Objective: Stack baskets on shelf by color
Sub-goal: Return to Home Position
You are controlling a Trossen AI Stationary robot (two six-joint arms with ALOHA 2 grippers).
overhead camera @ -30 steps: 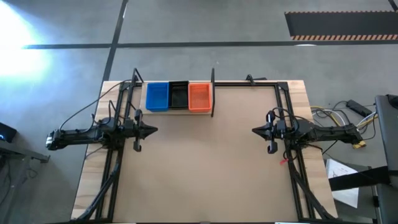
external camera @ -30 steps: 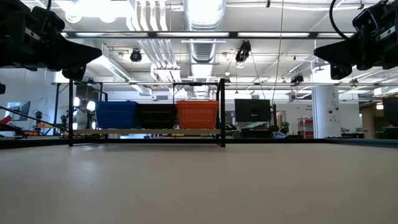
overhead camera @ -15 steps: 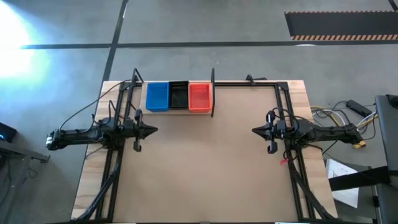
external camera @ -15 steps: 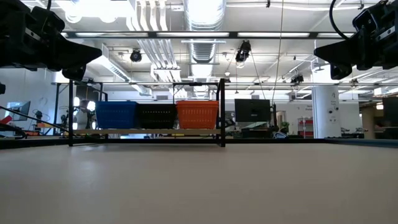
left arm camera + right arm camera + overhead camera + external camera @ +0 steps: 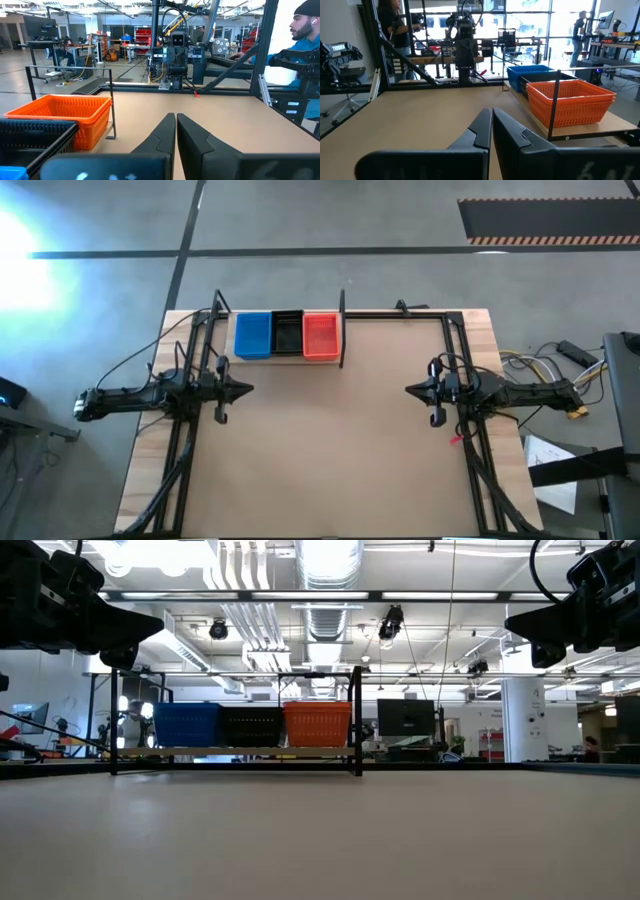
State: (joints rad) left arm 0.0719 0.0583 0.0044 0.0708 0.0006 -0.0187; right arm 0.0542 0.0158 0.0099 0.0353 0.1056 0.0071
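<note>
Baskets [image 5: 250,726] stand in three stacks on the shelf [image 5: 235,751], at the far left of the table [image 5: 330,450]. The blue stack [image 5: 253,334] is at the left, the black stack [image 5: 288,333] in the middle and the orange stack [image 5: 320,336] at the right, each touching its neighbour. So the count by colour is one stack of blue, one of black and one of orange. How many baskets are in each stack I cannot tell surely. In the right wrist view the orange stack shows more than one rim, but the layers are too close to count. I see no basket off the shelf, so I judge the sorting as done, and the step in hand as the return of the arms to rest.

There are two arms and two grippers. The left gripper [image 5: 175,116] hangs above the left side of the table, on the near side of the shelf and apart from it, pointing to the right. Its two fingers are pressed together and hold nothing. The right gripper [image 5: 491,110] hangs above the right side, pointing left toward the other one, its fingers also together on nothing. Both are raised over the table and touch nothing.

The next move, in my judgement, calls for little. Each arm only has to settle in its rest pose without reaching toward the shelf, because a touch could push a stack. One person [image 5: 300,50] shows in the room beyond the table in the left wrist view.
</note>
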